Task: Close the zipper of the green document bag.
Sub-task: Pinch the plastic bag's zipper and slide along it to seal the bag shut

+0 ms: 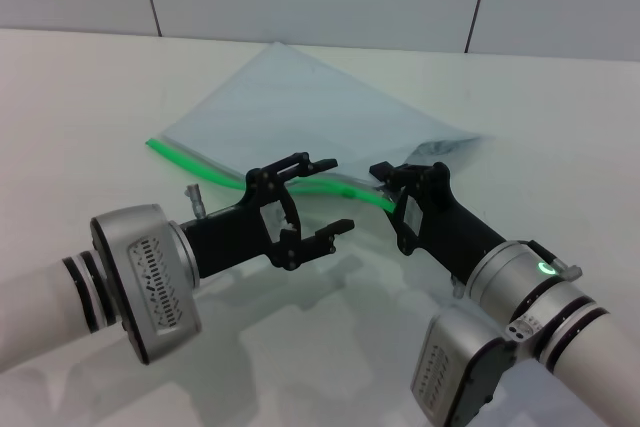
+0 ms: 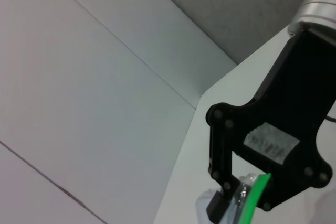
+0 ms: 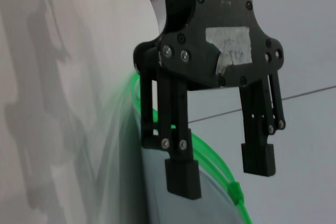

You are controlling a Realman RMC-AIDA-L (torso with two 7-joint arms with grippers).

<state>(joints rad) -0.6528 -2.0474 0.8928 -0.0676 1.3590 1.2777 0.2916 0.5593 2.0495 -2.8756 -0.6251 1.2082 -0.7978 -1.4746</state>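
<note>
Green document bag lay flat on table, centre-far, zipper along near edge. Right gripper clamped zipper's right end, strip lifted. Left gripper hovered over strip mid-length, fingers apart. Risk: left closing beside slider, missing it; bag could drag or buckle under pull.

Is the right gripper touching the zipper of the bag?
Touching. The left wrist view shows the right gripper shut on the zipper, the green strip running between its fingertips.

White arms, silver wrists, black screwed grippers, green light
</note>
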